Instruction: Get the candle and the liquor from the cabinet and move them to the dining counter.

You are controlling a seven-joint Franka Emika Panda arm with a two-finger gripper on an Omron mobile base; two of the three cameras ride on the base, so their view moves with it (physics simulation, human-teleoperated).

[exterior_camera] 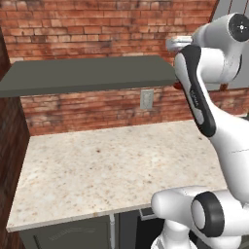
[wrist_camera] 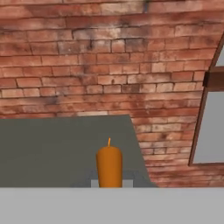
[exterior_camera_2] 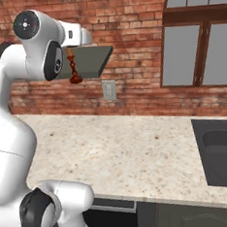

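Candle is held upright by the gripper just in front of the near right corner of the cabinet, a flat grey board on the brick wall; from the right base view its dark holder shows at the shelf's near edge, just beside the arm's raised hand. Hand view looks straight at the orange taper, close and centred, with the gripper level with the shelf top and the fingers closed on the candle. Below, a speckled counter and wall outlet; sink and window to the right.
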